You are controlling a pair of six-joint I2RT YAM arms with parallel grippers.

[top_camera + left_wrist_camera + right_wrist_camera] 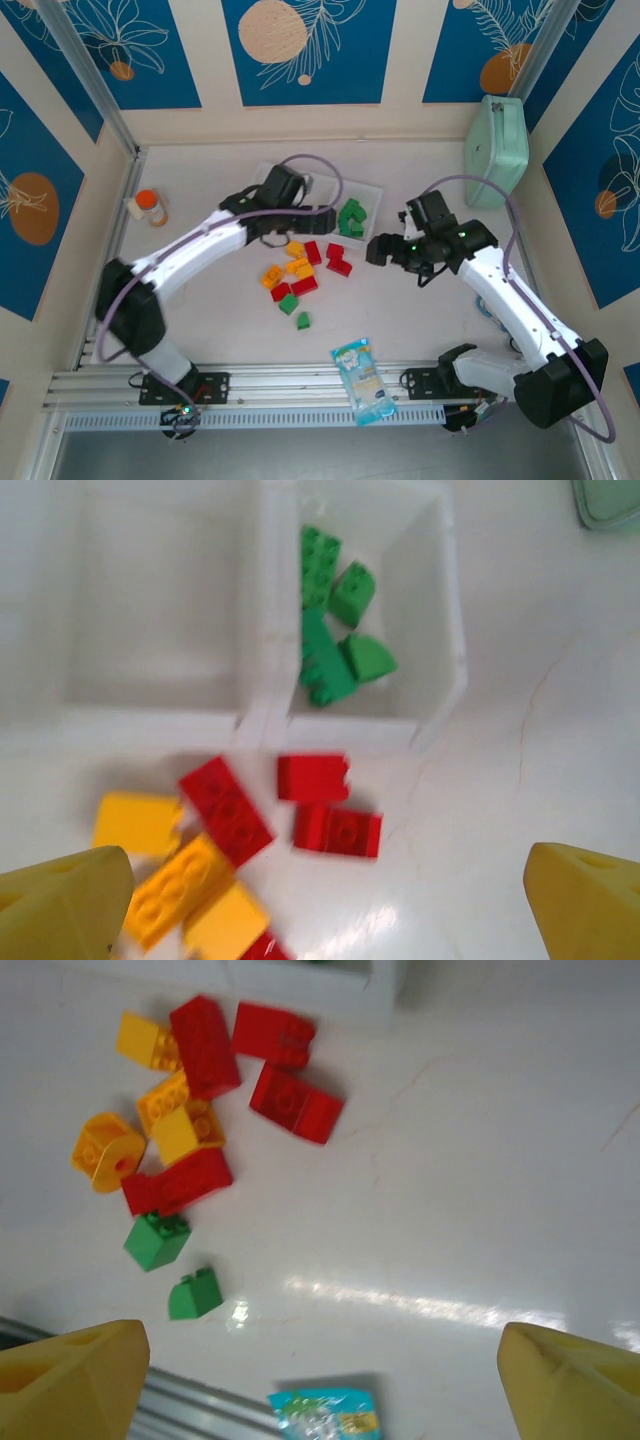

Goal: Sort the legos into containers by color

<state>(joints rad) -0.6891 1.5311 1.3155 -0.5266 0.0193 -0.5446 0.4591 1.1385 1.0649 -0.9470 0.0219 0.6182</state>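
Left wrist: green legos [335,630] sit together in one compartment of the tray [445,630], sorted by colour. My left end effector [322,880] and right end effector [322,1350] gape empty, ready, I judge, for picks.

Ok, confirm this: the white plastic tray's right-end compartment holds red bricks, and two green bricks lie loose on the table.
Wrong colour: the small plastic bricks in the right-end compartment of the white translucent plastic tray are green, not red, as the left wrist view shows. Two green bricks do lie loose on the table.
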